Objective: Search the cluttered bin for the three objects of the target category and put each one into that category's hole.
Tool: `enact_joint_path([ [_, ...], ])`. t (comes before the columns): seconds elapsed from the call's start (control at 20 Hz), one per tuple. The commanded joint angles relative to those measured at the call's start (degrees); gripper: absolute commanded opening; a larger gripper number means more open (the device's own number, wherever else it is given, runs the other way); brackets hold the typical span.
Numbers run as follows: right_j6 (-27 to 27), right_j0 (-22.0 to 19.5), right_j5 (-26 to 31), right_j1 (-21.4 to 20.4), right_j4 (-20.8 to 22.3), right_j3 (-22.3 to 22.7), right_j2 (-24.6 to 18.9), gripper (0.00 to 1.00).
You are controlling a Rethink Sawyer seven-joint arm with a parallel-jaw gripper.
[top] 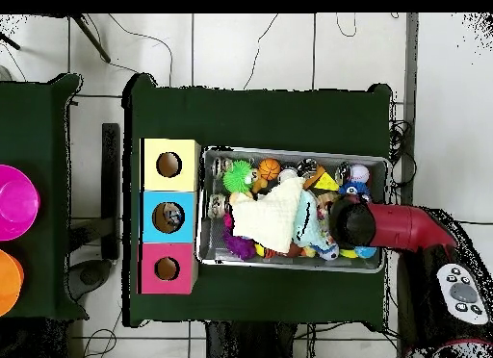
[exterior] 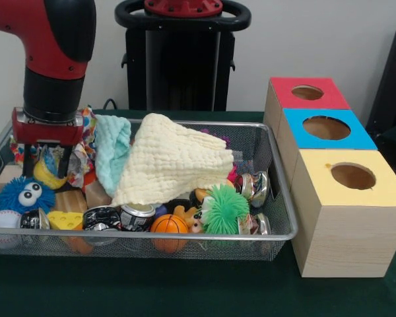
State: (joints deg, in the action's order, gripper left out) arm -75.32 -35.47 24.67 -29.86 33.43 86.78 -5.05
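A wire mesh bin (exterior: 185, 236) holds a heap of toys, cans and cloths. My gripper (exterior: 47, 168) hangs low over the bin's left end, open, with its two dark fingers (exterior: 65, 160) on either side of a yellow toy (exterior: 48, 177). A blue fuzzy ball with eyes (exterior: 26, 195) lies just below it. Beside the bin stand three wooden boxes with round holes: red (exterior: 307, 92), blue (exterior: 326, 127) and yellow (exterior: 353, 176). In the overhead view the arm (top: 385, 226) covers the gripper at the bin's (top: 289, 152) right end.
A cream cloth (exterior: 171, 162) and a pale teal cloth (exterior: 112, 148) drape over the bin's middle and hide what is beneath. Along the front lie a baseball (exterior: 3, 221), a cheese wedge (exterior: 65, 220), cans (exterior: 137, 214), a basketball (exterior: 169, 224) and a green spiky ball (exterior: 224, 208).
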Motion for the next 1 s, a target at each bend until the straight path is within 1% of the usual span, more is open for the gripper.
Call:
enact_joint_path([
  [0.05, -2.45, -1.27, 2.28, 2.07, -1.94, 11.29, -5.91, 1.00],
  [0.1, -3.11, -1.21, 2.11, 2.18, -2.34, 11.54, -5.93, 1.00],
  [0.25, -5.71, 0.94, 3.05, 1.36, -2.81, 12.29, -3.58, 1.00],
  [0.4, -6.79, 1.59, 4.60, 0.87, -4.08, 12.96, -2.55, 1.00],
  [0.5, -7.00, 1.72, 4.51, 1.14, -4.46, 13.06, -2.26, 1.00],
  [0.65, -6.15, 1.74, 4.50, 1.60, -4.40, 12.51, -1.94, 1.00],
  [0.85, -5.18, 1.54, 5.47, 0.76, -4.72, 13.09, -1.80, 1.00],
  [1.0, -3.70, 1.73, 7.31, 0.76, -4.31, 12.18, -1.36, 1.00],
])
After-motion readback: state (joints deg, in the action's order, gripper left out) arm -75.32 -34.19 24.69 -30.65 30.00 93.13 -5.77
